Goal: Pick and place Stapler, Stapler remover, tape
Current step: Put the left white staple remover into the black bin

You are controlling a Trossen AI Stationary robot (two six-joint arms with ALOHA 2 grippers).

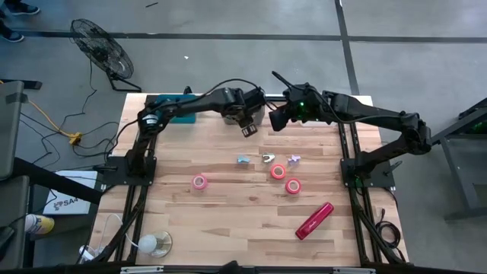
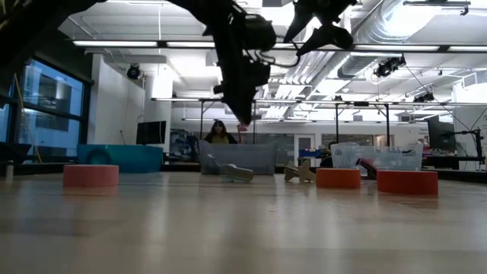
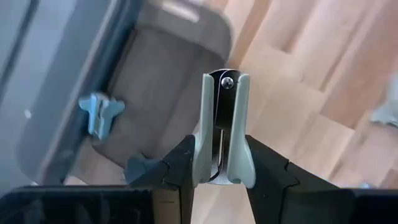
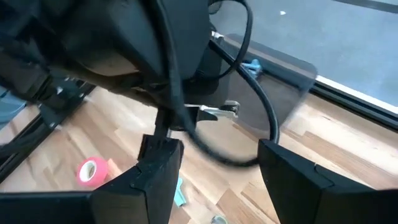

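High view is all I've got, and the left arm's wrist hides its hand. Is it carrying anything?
Observer: Yes. In its wrist view, the left hand is shut on a pale staple remover, held near the corner of the grey bin.
Operator: Anything in that bin?
Observer: One blue staple remover lies inside.
Operator: And the right hand? I can't see its fingers here.
Observer: The right hand is open and empty. It's up off the table, facing the left arm and the bin.
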